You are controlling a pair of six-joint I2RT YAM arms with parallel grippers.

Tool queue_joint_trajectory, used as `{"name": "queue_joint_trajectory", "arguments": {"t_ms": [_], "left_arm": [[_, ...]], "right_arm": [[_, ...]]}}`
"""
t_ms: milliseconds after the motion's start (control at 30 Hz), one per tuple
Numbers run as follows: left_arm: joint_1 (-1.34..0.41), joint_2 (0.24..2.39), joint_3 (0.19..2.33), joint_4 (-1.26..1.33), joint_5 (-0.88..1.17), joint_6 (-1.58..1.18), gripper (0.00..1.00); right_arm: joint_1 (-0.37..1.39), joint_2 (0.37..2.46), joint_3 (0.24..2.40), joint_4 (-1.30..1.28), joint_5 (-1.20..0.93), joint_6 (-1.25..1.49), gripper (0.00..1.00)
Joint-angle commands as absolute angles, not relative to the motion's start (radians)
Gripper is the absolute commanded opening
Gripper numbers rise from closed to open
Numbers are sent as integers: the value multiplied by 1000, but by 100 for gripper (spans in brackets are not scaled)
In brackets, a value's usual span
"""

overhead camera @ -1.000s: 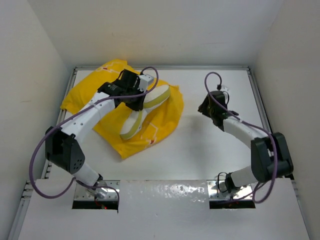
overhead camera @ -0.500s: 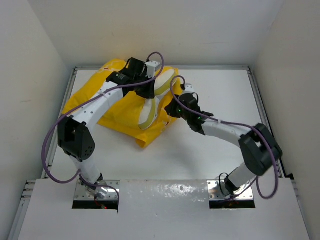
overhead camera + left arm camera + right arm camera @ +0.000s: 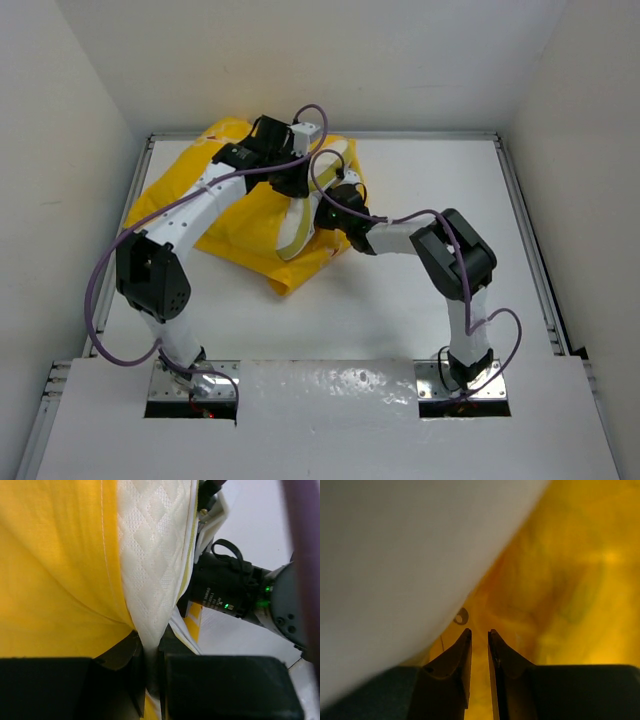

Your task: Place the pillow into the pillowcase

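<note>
Left pincer [image 3: 149,650] is clenched on the pillow's [image 3: 150,555] edge beside the pillowcase [image 3: 55,565]. Right pincer [image 3: 479,636] sits between pillow and pillowcase, jaws nearly together; I cannot tell if it grips.

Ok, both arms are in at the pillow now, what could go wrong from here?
The left gripper pinches only a thin fold of the pillow, so it might slip free. The right gripper sits nearly closed against the pillowcase; I cannot tell that it holds fabric, so the case may not open. The two grippers work close together and could collide.
</note>
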State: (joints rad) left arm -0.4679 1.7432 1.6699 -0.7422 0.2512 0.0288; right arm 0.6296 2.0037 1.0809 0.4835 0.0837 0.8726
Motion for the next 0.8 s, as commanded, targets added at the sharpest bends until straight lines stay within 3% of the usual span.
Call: {"name": "queue_joint_trajectory", "arguments": {"t_ms": [0,367,533,633,667,700,767], "left_arm": [[-474,1730,1715,-641,354,9,0],[-449,1743,1715,-638,391,9,0],[-443,1740,1717,-646,411,-26,0],[-430,1738,1715,-663,452,-48,0],[-425,1733,1717,-679,468,-52,0],[-417,1733,1720,-689,471,-51,0],[-408,1729,1724,-719,453,-37,0]], "right_arm": [[637,2078,1150,514,14,856,21],[698,2137,1155,512,-9,750,46],[767,2160,1158,417,165,700,46],[816,2171,1198,275,358,680,36],[821,2172,1206,229,429,687,16],[822,2171,1203,172,440,715,5],[822,2116,1122,172,484,730,0]]}}
